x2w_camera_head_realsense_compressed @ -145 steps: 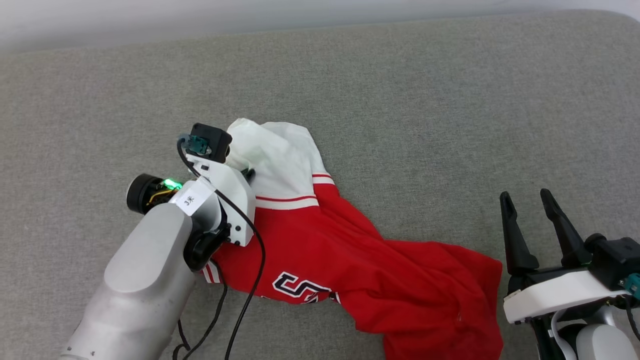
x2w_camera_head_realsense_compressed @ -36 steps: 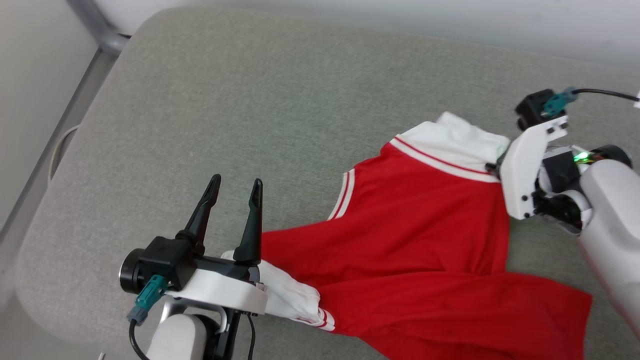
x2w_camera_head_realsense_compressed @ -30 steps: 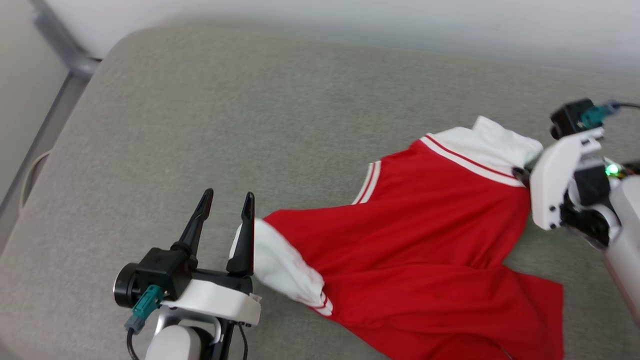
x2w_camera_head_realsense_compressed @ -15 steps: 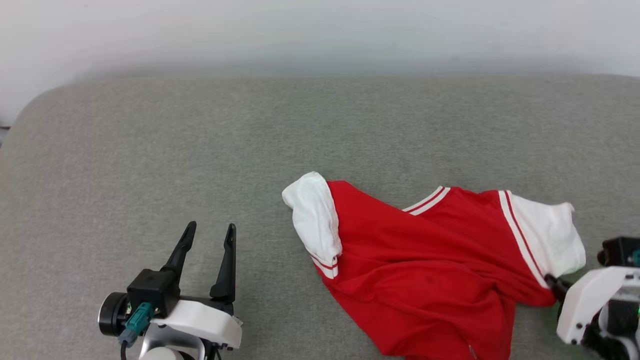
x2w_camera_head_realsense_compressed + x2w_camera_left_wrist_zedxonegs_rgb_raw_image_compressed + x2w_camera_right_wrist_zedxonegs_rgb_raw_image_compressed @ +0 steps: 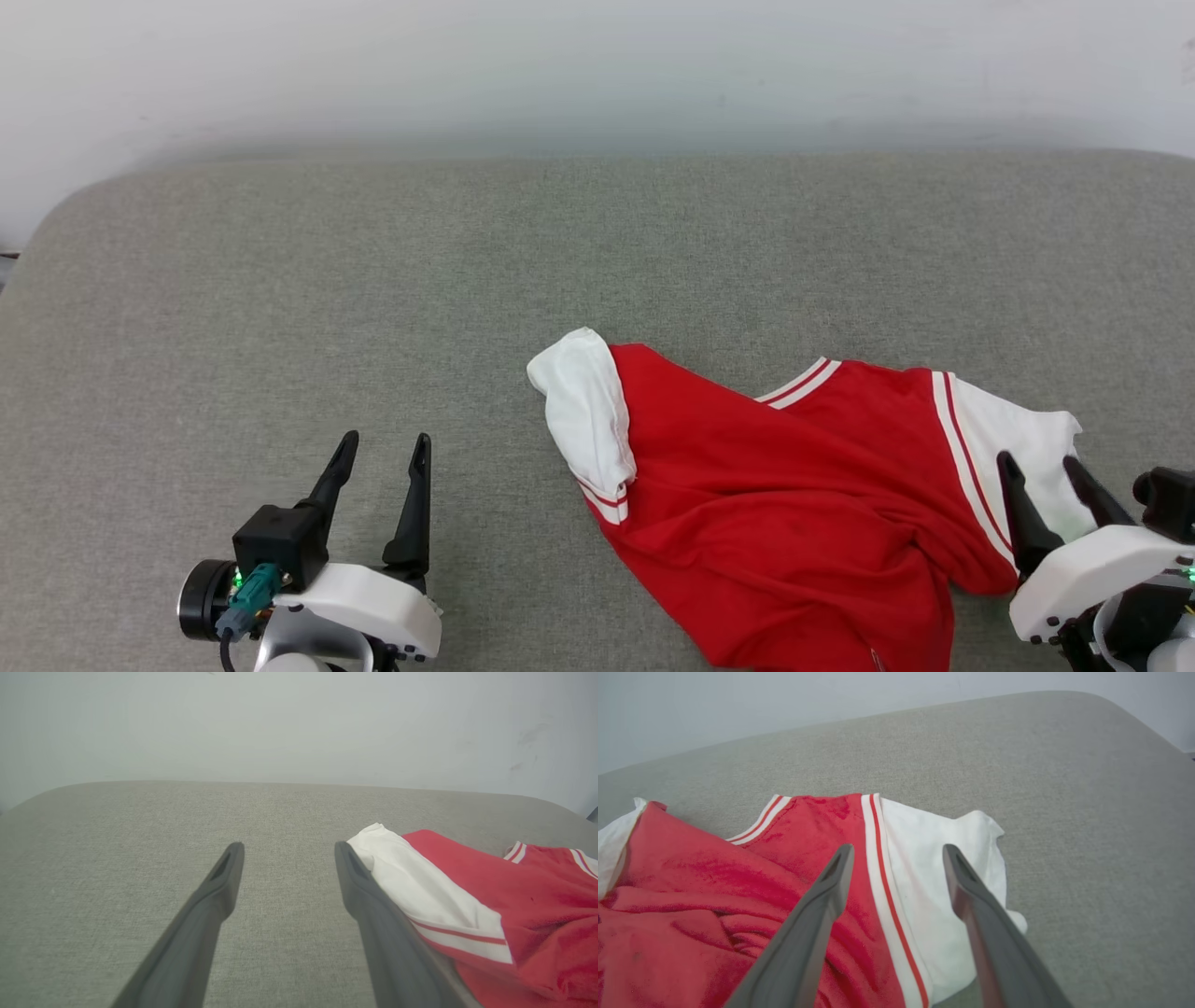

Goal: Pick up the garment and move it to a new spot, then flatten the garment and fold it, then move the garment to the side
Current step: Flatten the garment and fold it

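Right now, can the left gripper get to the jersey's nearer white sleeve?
Probably yes. The left gripper stands open, and bare grey cushion is all that lies between it and the white sleeve; nothing blocks a sideways move.

place: indoors, a plain room; honestly can't tell if it's a home or a lab
main clue: big grey cushion (image 5: 280,280), woven upholstery fabric, rounded corners, like a sofa seat or padded bench
behind it: pale wall (image 5: 560,75) along the cushion's far edge
wear: a few faint scuffs (image 5: 528,732) on that wall
homey bit: the garment (image 5: 794,523), a red and white jersey, lying rumpled on the cushion
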Robot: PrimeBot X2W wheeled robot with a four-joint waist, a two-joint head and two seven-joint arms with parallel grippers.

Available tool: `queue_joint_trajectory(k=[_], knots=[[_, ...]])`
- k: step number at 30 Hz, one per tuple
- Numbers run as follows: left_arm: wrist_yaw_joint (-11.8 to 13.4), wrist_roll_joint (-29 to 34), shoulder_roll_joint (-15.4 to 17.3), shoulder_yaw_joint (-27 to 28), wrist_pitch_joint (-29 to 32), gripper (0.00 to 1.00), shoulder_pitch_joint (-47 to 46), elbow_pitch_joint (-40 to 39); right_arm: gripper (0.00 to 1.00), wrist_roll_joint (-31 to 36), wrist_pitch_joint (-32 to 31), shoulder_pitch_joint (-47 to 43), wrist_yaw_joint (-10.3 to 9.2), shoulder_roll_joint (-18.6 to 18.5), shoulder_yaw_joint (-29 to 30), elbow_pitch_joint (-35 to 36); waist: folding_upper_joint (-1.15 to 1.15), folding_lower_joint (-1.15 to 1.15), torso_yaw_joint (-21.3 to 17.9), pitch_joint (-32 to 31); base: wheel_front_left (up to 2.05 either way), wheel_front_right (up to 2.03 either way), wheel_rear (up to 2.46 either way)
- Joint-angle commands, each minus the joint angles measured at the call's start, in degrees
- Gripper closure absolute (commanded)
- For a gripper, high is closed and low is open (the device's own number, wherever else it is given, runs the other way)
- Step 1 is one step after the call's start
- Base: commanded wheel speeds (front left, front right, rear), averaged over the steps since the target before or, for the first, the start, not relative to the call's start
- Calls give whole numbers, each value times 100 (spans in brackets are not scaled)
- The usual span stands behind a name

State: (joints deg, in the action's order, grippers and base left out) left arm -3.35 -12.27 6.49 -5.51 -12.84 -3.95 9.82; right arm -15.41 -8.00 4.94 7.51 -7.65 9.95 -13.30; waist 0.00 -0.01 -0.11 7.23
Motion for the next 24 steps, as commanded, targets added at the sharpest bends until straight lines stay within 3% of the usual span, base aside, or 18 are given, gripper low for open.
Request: queue_joint_trajectory(k=[1, 6, 12, 24], knots=[[26, -15, 29, 14, 19, 0, 4, 23, 0, 154, 263, -120, -4, 77, 20, 204, 0, 1, 29, -45, 0, 0, 0], [62, -91, 51, 31, 171, 0, 58, 121, 0, 478, 887, -351, -4, 300, 0, 725, 0, 1, 110, -205, 0, 0, 0], [-62, -273, 160, -13, 659, 0, -32, 74, 0, 678, 1046, -634, -4, 439, -181, 1381, 0, 1, 155, -305, 0, 0, 0], [-378, -1205, 403, -588, 2866, 0, -1519, -72, 0, 474, 989, -614, -4, 480, -544, 2160, 0, 1, -85, 345, 0, 0, 0]])
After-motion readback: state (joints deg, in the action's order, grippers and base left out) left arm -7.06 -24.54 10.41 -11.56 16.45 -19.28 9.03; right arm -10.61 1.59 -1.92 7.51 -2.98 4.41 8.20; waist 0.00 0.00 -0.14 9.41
